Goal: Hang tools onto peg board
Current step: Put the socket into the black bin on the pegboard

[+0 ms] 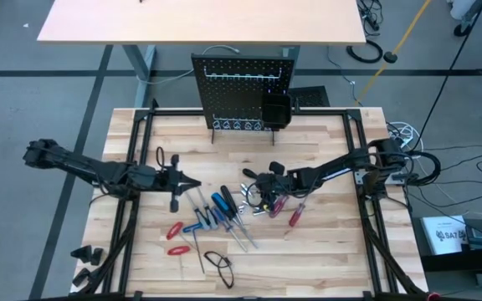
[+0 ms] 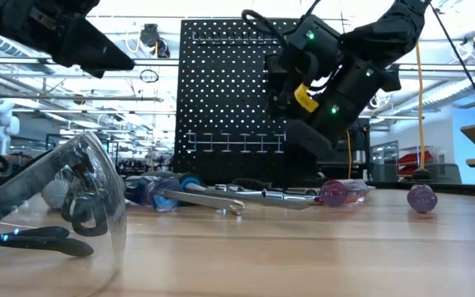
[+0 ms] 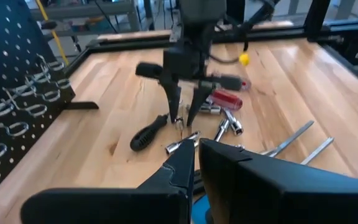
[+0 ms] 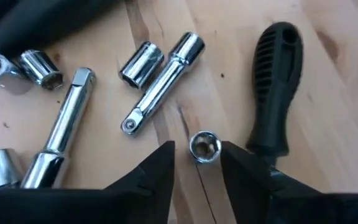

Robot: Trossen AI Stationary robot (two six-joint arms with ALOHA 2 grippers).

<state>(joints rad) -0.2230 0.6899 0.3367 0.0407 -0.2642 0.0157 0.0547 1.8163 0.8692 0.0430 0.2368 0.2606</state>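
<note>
Silver socket (image 4: 204, 147) upright on the tabletop between the spread fingers of the right pincer (image 4: 197, 163).

Black perforated metal peg board (image 1: 243, 88), pale striped wooden tabletop (image 1: 325, 247), shiny silver socket (image 4: 204, 147), black ribbed tool handle (image 4: 275, 87), red-handled tools (image 1: 176, 237), blue-handled screwdrivers (image 1: 223, 206).

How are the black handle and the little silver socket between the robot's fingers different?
The black handle is dark, ribbed and long; the little silver socket is shiny, smooth and short. The handle lies flat on its side, while the socket stands on end with its hollow opening showing. The socket sits between the right gripper's fingers; the handle lies just outside them. Both rest on the wooden table.
</note>
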